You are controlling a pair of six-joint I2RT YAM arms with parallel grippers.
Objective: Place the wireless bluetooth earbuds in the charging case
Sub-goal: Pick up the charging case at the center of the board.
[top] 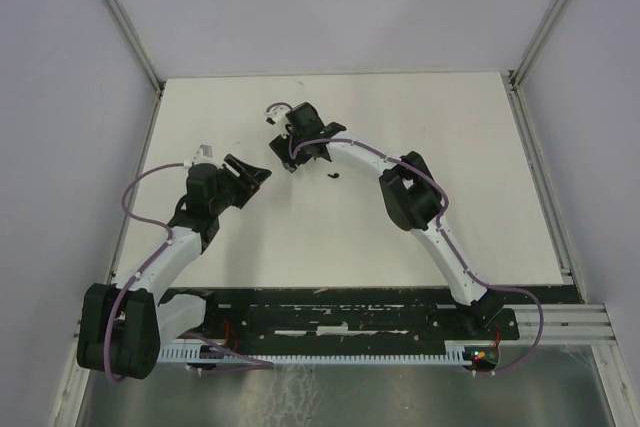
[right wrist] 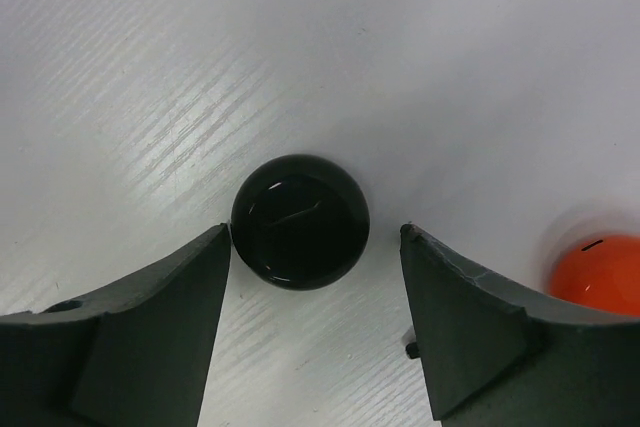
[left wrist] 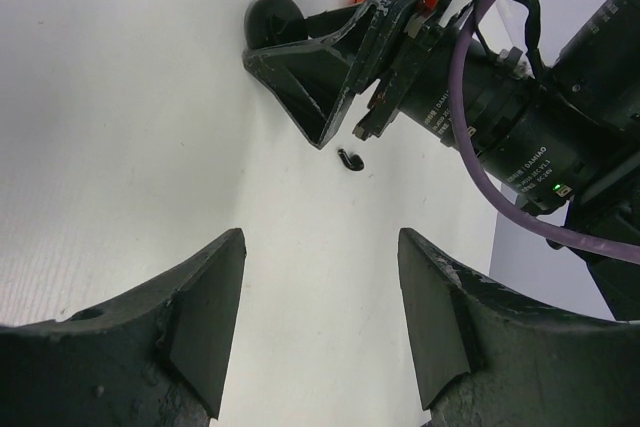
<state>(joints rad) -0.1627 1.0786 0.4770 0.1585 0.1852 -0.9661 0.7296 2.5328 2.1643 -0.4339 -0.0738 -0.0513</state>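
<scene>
A round black case [right wrist: 300, 220] lies on the white table just beyond and between the fingertips of my right gripper [right wrist: 315, 237], which is open and empty above it. The case also shows in the left wrist view [left wrist: 272, 19], by the right gripper [left wrist: 300, 87]. An orange round case [right wrist: 600, 272] lies to the right of it. A tiny black earbud [left wrist: 350, 159] lies on the table beside the right gripper; it also shows in the top view [top: 332, 176]. My left gripper [left wrist: 320, 327] is open and empty, well short of the earbud. In the top view both grippers, left [top: 250, 175] and right [top: 284, 155], are close together.
The white table [top: 450, 197] is walled by pale panels at the left, back and right. The right arm [top: 410, 192] arches across the middle. A purple cable [left wrist: 470, 137] runs along the right wrist.
</scene>
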